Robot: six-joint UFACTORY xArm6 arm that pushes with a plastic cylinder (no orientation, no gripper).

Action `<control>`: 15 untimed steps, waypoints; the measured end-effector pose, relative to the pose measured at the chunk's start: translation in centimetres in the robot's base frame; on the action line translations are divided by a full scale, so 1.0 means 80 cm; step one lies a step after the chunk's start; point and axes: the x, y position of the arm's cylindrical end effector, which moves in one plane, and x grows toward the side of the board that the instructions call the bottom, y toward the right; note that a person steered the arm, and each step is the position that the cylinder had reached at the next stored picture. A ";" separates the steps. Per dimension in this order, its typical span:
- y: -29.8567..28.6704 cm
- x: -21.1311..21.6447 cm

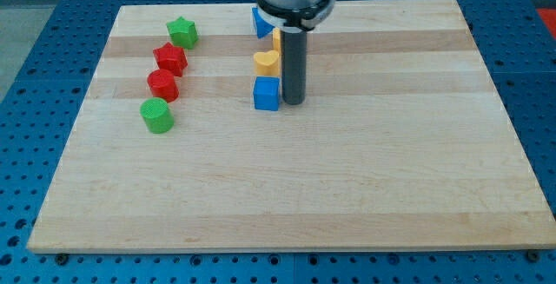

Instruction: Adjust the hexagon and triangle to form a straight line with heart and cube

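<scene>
A blue cube [267,94] sits near the board's middle top. A yellow heart [267,62] lies just above it. A yellow hexagon [276,37] is mostly hidden behind the rod. A blue triangle [261,22] shows partly under the arm's head at the top. These four run in a rough column. My tip [293,102] stands just to the right of the blue cube, close to or touching its right side.
At the view's left a green star [182,31], a red star [170,58], a red cylinder [162,85] and a green cylinder [157,115] form a slanted column. The wooden board [347,188] lies on a blue perforated table.
</scene>
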 end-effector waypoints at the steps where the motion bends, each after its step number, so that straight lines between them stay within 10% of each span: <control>1: 0.070 -0.038; 4: 0.039 -0.153; 9: -0.033 -0.161; 12: 0.140 -0.278; 15: 0.164 -0.277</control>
